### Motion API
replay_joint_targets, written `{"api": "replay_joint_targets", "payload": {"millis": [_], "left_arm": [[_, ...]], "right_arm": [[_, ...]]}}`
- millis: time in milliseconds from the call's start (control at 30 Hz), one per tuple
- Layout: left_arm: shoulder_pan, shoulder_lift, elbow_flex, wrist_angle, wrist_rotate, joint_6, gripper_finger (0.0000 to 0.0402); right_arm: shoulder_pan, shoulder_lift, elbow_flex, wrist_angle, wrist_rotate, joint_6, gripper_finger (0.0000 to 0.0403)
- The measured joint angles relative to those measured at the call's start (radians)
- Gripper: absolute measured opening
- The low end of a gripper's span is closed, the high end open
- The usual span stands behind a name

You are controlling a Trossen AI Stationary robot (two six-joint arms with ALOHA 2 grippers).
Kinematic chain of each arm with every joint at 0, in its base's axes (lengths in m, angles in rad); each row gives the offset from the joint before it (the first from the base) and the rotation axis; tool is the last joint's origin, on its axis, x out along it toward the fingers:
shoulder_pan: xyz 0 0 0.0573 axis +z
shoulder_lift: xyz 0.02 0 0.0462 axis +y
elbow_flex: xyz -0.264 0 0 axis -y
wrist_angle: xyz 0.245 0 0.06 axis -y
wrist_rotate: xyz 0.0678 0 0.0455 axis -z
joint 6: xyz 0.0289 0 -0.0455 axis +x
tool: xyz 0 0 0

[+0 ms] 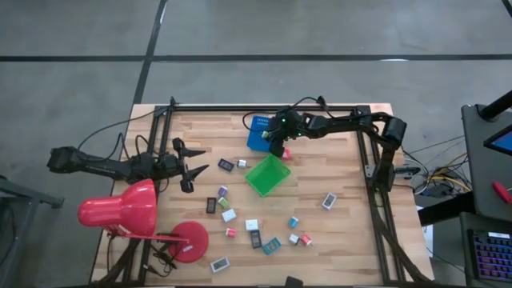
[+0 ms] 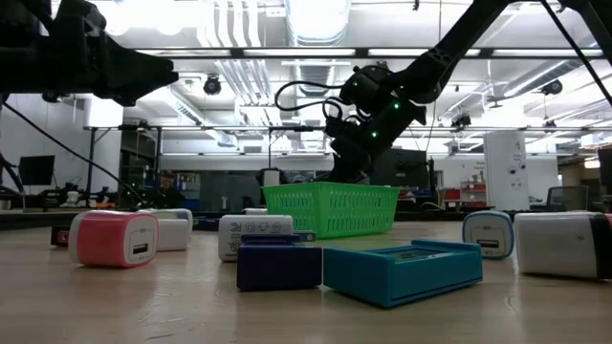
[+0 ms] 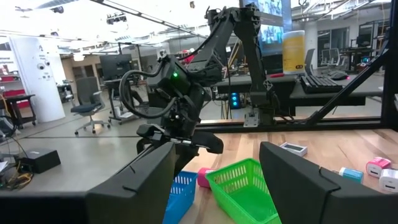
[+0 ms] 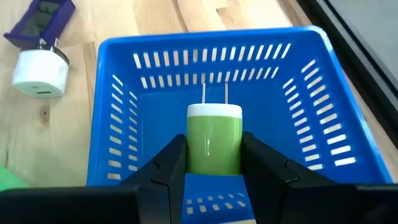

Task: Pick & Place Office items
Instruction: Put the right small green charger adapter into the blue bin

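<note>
Green and white, a small plug-in charger (image 4: 214, 140) sits squarely between the two dark fingers (image 4: 166, 167) of the right gripper (image 4: 214, 163), its sides pressed against both pads and its two metal prongs pointing away from the wrist. The jaws stand narrow, closed on the charger, which hangs above the floor of the blue tray (image 4: 118, 118). In the high view the right gripper (image 1: 278, 149) is at the far middle of the table, over the blue tray (image 1: 256, 134), with the green tray (image 1: 268, 174) just beside it on the near side.

Other office items lie scattered on the wooden table (image 1: 344, 232): a white charger (image 4: 38, 76) and a dark purple flat piece (image 4: 38, 17) rest on the wood left of the blue tray, and more small cubes and rectangles are spread across the near half, among them a pink-and-white charger (image 2: 113, 238), a teal flat piece (image 2: 402, 269) and a dark blue block (image 2: 279, 265).

Well apart on the left side, the left gripper (image 1: 194, 171) waits above the table with its jaws spread wide and nothing between them, just beyond the red desk lamp (image 1: 128, 210).
</note>
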Motion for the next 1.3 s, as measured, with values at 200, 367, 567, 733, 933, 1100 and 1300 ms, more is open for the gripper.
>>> {"api": "replay_joint_targets", "payload": {"millis": [200, 367, 567, 733, 933, 1100, 1300], "left_arm": [[0.000, 0.000, 0.000, 0.000, 0.000, 0.000, 0.0239], [0.000, 0.000, 0.000, 0.000, 0.000, 0.000, 0.0239], [0.000, 0.000, 0.000, 0.000, 0.000, 0.000, 0.0239], [0.000, 0.000, 0.000, 0.000, 0.000, 0.000, 0.0239], [0.000, 0.000, 0.000, 0.000, 0.000, 0.000, 0.0239], [0.000, 0.000, 0.000, 0.000, 0.000, 0.000, 0.0239], [0.000, 0.000, 0.000, 0.000, 0.000, 0.000, 0.0239]], "right_arm": [[0.000, 0.000, 0.000, 0.000, 0.000, 0.000, 0.0117], [0.000, 0.000, 0.000, 0.000, 0.000, 0.000, 0.0117], [0.000, 0.000, 0.000, -0.002, -0.009, 0.000, 0.0117], [-0.004, 0.000, 0.011, -0.044, -0.057, -0.010, 0.0117], [-0.012, 0.000, 0.061, -0.080, -0.062, -0.019, 0.0117], [-0.027, 0.043, 0.162, -0.229, -0.078, -0.039, 0.0117], [-0.031, 0.174, 0.357, -0.434, -0.082, -0.093, 0.0117]]}}
